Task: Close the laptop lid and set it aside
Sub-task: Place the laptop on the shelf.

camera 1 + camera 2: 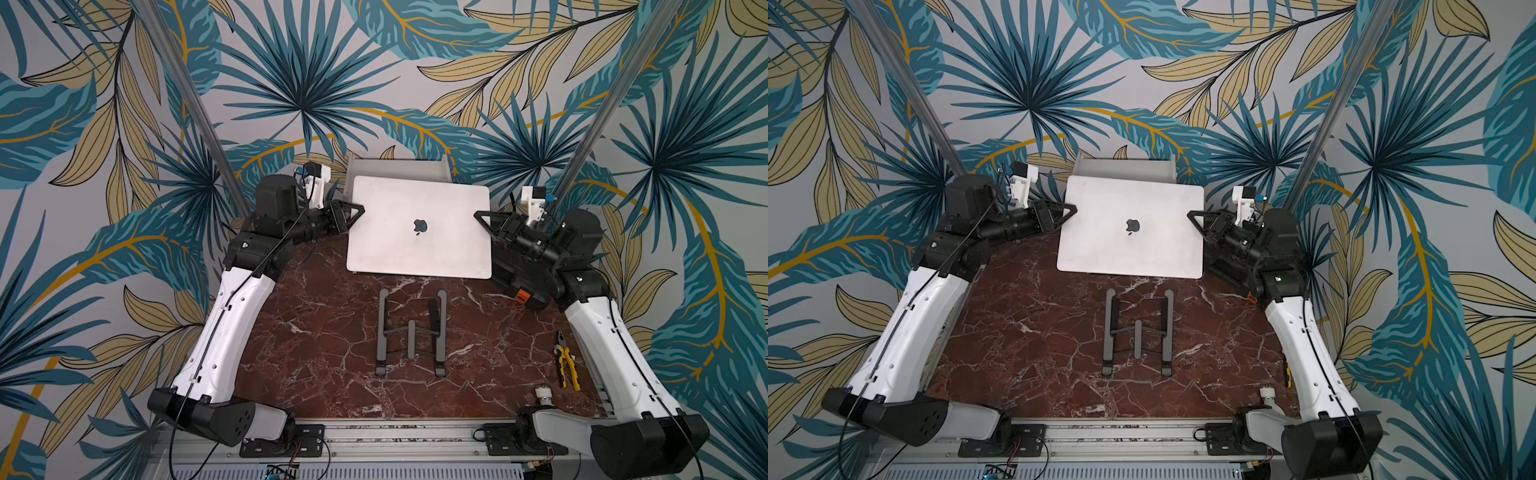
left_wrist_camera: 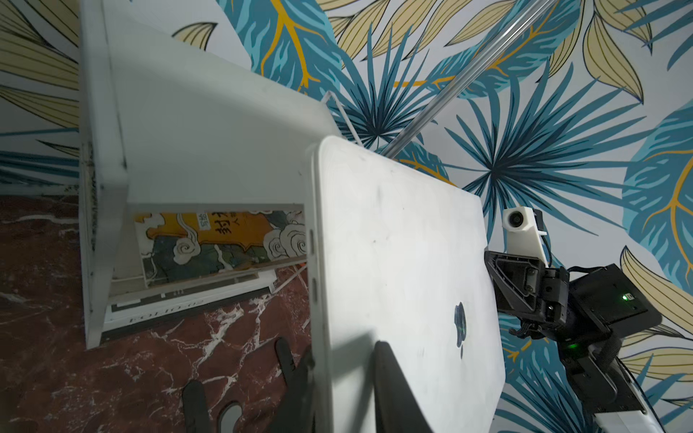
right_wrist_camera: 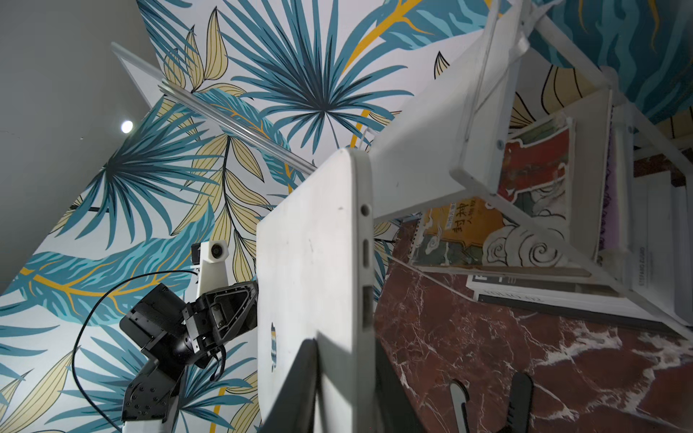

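The laptop (image 1: pixel 386 249) (image 1: pixel 1100 249) is a thin silver slab, held steeply tilted above the marble table between both arms. The laptop lid (image 1: pixel 449 199) lies flat on the base, apple logo to the front. My left gripper (image 1: pixel 357 210) (image 1: pixel 1070 210) is shut on its left edge. My right gripper (image 1: pixel 480 216) (image 1: pixel 1192 215) is shut on the right edge. The left wrist view has the laptop (image 2: pixel 393 243) pinched in the left gripper (image 2: pixel 341 360), one finger over the lid and one behind. Likewise the right gripper (image 3: pixel 347 360) clamps the laptop (image 3: pixel 311 262).
A white shelf unit (image 1: pixel 397 166) stands just behind the laptop, with books (image 2: pixel 217 243) under it. A dark folding laptop stand (image 1: pixel 411 332) lies on the table in front. Yellow-handled pliers (image 1: pixel 567 365) and a black case with an orange latch (image 1: pixel 521 291) sit at the right.
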